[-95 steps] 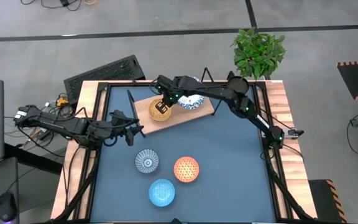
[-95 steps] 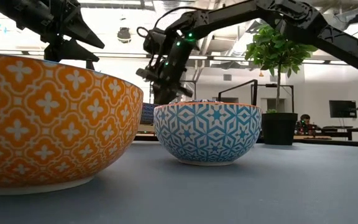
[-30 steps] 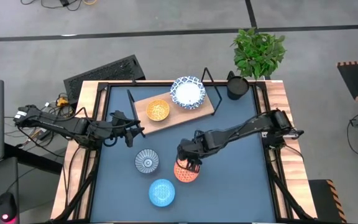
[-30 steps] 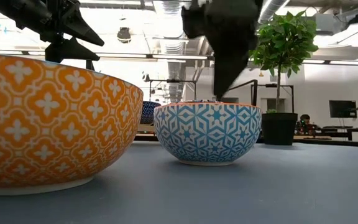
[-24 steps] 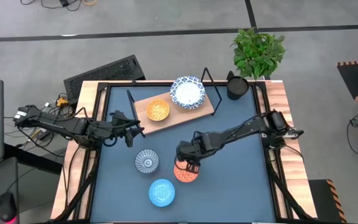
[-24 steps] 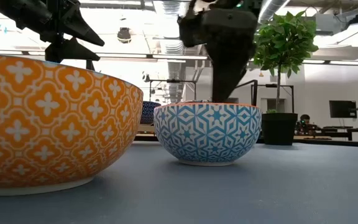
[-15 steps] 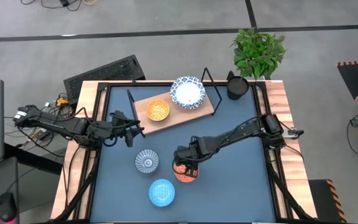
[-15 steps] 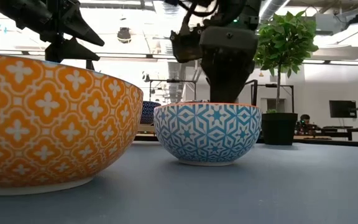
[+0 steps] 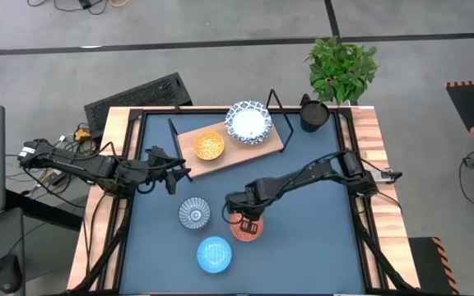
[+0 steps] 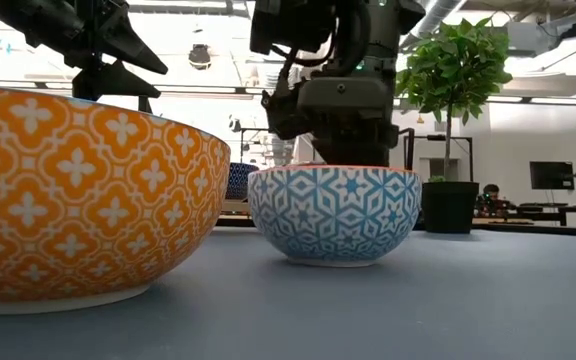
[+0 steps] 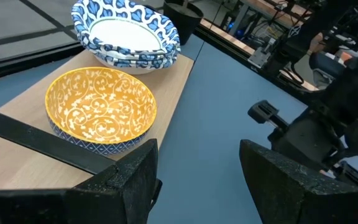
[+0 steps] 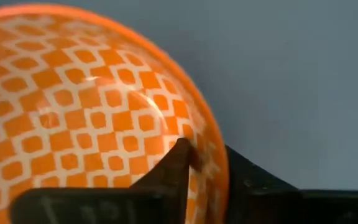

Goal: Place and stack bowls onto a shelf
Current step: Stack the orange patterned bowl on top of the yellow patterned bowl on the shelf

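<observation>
The red-orange bowl [image 9: 247, 230] stands on the blue table; in the low view it shows a blue star-patterned wall [image 10: 333, 215]. My right gripper [image 9: 243, 219] is down on it, shut on its rim. The grey-blue bowl [image 9: 194, 213] and the light blue bowl [image 9: 214, 253] stand on the table nearby. On the wooden shelf board [image 9: 263, 148] rest the yellow bowl [image 9: 209, 145] and a stack of white, blue-rimmed bowls [image 9: 248, 122]. My left gripper [image 9: 174, 171] waits open at the table's left, by the shelf's left end. My right gripper holds the red-orange bowl by its rim [image 12: 219, 163], one finger [image 12: 178, 165] inside the bowl and one [image 12: 247, 180] outside. The fingers come from above, pointing down. The bowl stands upright with its foot on the table.
A black pot [image 9: 313, 115] stands at the far right corner, with a plant [image 9: 342, 70] in it. The shelf's black wire frame [image 9: 276, 105] rises at its ends. Nearest the low camera is a large orange-patterned bowl wall [image 10: 78, 200].
My right gripper has gone down and toward the table's near side, onto the red-orange bowl's rim. The bowl has stayed where it was.
</observation>
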`<state>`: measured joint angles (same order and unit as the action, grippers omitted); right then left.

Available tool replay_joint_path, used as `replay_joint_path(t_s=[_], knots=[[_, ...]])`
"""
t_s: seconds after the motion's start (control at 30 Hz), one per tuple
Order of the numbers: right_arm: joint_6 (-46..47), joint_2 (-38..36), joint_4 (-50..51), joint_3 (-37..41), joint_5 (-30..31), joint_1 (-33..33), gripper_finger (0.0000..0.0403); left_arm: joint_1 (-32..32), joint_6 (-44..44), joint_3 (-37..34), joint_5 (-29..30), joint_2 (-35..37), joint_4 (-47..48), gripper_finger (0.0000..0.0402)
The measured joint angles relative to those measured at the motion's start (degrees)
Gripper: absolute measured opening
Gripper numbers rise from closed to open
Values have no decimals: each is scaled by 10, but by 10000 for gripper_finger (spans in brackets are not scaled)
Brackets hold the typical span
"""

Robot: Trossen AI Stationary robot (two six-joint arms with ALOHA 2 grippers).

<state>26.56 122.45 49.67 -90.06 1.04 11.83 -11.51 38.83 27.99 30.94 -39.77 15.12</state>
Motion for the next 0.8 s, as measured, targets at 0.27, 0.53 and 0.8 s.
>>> replay_joint_path(t_s=[0.27, 0.53, 0.8], knots=[[4, -47, 10, 5, -3, -11, 43, 0, -4, 0, 4, 0, 0, 213], [0, -138, 14, -25, 9, -95, 43, 0, -6, 0, 4, 0, 0, 213], [-33, -143, 7, -153, 4, -206, 43, 0, -9, 0, 5, 0, 1, 213]])
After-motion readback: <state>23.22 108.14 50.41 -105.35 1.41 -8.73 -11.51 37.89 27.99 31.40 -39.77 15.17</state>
